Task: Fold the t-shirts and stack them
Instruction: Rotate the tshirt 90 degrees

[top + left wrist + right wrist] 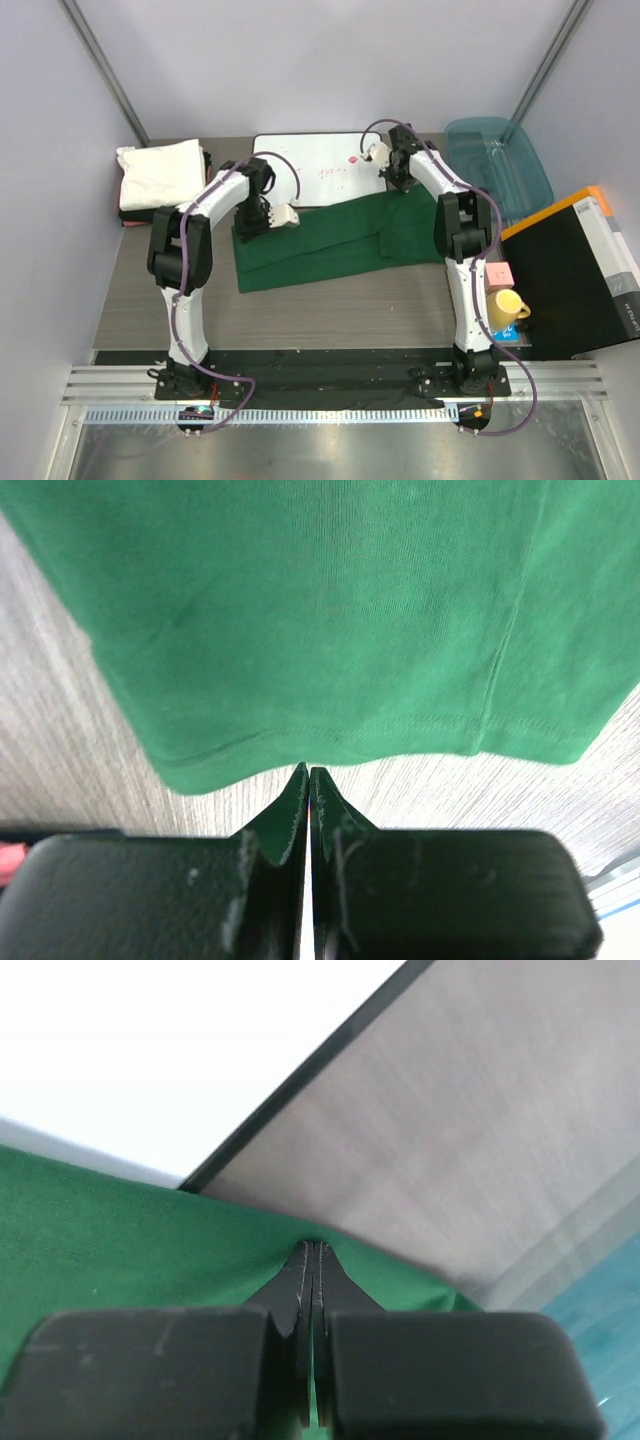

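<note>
Across the middle of the table [330,310] lies the green t-shirt [330,240], spread long from left to right, its far edge against the white board [320,165]; the folded white t-shirt [160,172] sits in the far left corner, well apart from it.

The left pincer [308,778] is closed tight at the shirt's far left corner; its tips hover over the stitched hem, and nothing is nipped between them. The right pincer [312,1250] is closed as tightly at the far right edge, just beside the board's black rim; the cloth peaks up into its tips, so it has hold of that edge.

My judgement: this is the start of a fold on the green shirt, with only the right pincer holding the far edge and the cloth not yet carried over; the stacking is not begun.

Once the left pincer has hold too, the next move calls for both arms to lift together and draw the far edge toward the near edge at an even pace, keeping the cloth taut between them; if one runs ahead, the fold would likely come out skewed; a thin pinch could slip.
</note>
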